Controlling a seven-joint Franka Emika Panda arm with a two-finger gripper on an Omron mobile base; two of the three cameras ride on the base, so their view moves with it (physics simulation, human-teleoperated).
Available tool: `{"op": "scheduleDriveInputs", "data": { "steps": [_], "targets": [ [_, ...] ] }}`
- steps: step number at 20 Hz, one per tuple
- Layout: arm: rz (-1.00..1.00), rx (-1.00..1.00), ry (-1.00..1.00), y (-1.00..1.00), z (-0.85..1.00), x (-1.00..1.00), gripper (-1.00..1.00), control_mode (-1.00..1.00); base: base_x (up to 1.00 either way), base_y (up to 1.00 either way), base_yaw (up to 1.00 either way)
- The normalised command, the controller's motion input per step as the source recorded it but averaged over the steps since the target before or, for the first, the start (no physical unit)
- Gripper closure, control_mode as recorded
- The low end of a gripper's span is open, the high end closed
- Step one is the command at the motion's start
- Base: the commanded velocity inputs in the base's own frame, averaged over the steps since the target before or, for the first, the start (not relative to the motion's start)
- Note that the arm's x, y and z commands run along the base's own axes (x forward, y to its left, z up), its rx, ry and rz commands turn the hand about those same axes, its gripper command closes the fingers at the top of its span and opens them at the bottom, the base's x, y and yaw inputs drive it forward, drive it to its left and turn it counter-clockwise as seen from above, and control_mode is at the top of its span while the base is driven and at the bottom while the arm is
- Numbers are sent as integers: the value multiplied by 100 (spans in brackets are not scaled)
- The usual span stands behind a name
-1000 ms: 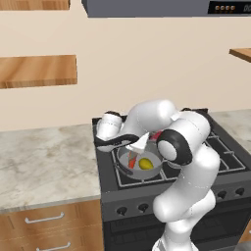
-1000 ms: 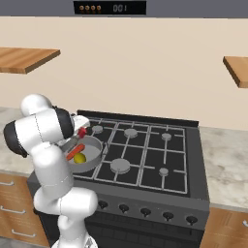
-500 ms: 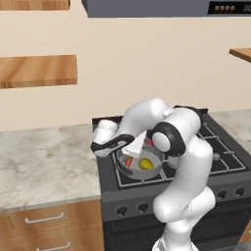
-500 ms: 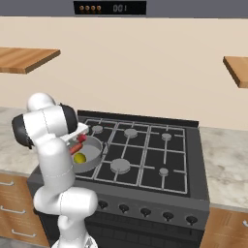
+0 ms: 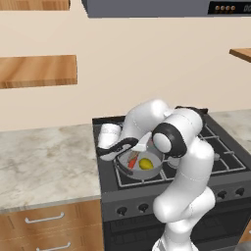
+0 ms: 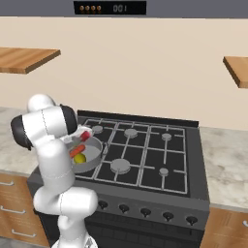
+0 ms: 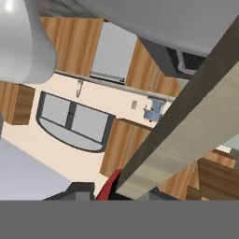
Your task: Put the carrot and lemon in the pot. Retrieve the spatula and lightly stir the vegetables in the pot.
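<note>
The grey pot (image 5: 121, 169) (image 6: 97, 154) sits on the stove's front left burner. Inside it lie the orange-red carrot (image 5: 132, 159) (image 6: 77, 151) and the yellow lemon (image 5: 145, 163) (image 6: 80, 158), side by side. My gripper (image 6: 81, 141) (image 7: 112, 192) hangs just over the pot's far rim, shut on the spatula's red handle (image 6: 85, 136) (image 7: 108, 186). In the hand view the handle shows between the two dark finger tips. The spatula's blade shows beside my gripper in both base views.
The black stove (image 6: 145, 155) has several burner grates to the right of the pot. A marble counter (image 5: 44, 157) runs to the left, with wooden drawers below. Wooden shelves (image 5: 37, 71) hang on the wall, and a range hood (image 6: 109, 8) sits overhead.
The hand with the spatula has shifted slightly over the pot, and my elbow has swung up and to the right. The carrot and lemon stay in the pot.
</note>
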Motion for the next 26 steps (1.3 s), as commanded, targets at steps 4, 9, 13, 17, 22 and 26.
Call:
{"op": "scheduleDriveInputs", "data": {
  "steps": [4,9,13,17,22,26],
  "targets": [
    [0,0,11,-23,0,-14,100,-100,0,0,0],
    [0,1,-11,-23,-20,-19,100,-100,0,0,0],
    [0,0,-1,-37,-32,-30,100,-100,0,0,0],
    [0,0,0,-53,-3,-22,100,-100,0,0,0],
    [0,2,1,-45,0,-34,100,-100,0,0,0],
    [0,2,7,-44,12,-42,100,-100,0,0,0]
  ]
}}
